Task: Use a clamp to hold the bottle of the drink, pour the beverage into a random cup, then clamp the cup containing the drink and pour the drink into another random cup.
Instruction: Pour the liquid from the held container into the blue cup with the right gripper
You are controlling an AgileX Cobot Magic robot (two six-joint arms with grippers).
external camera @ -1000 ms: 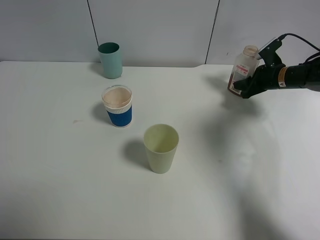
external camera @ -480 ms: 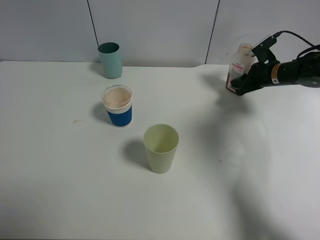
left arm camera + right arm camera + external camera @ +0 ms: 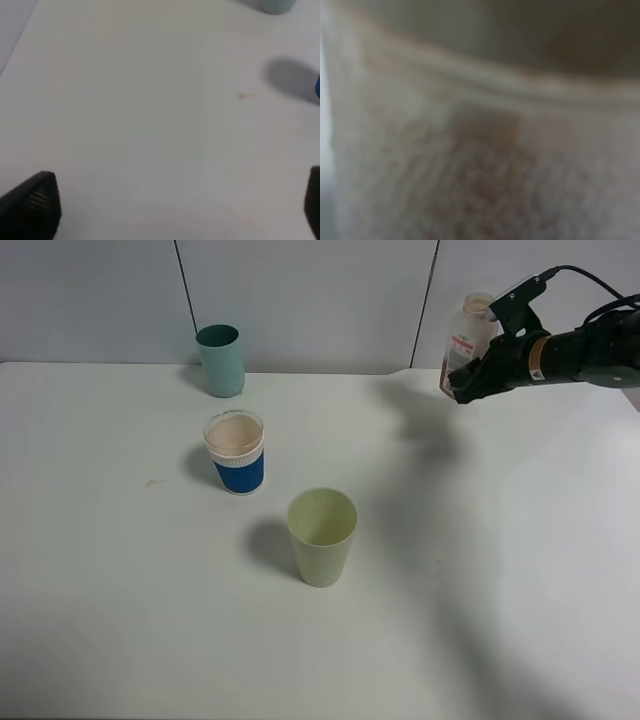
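Far out at the table's [image 3: 500, 590] right rear corner, the right gripper [image 3: 474, 376] is clamped on the lower body of the bottle [image 3: 464, 342]. Its wrist camera shows nothing but the bottle's [image 3: 480, 165] wall, blurred and pressed close to the lens.

Over the last second the bottle has climbed and drifted left and toward the back wall. Its shadow now lies apart from it on the tabletop, so it hangs well clear of the surface. I judge this to be the carrying stretch, since no pour is under way here. The bottle is close to upright, its neck leaning only slightly.

All three cups are well away from the bottle:
- **Blue-banded cup [image 3: 235, 452]:** its inside looks pinkish, perhaps drink or perhaps only the lining, and the view is too coarse to settle it.
- **Pale green cup [image 3: 322, 536]:** it stands nearest the front.
- **Teal cup [image 3: 221, 360]:** it stands at the back.

The right arm reaches in from the right edge, forearm nearly level, wrist turned so the fingers grip from the side.

The left gripper [image 3: 175, 210] hangs over bare table with its jaws spread wide, holding nothing.
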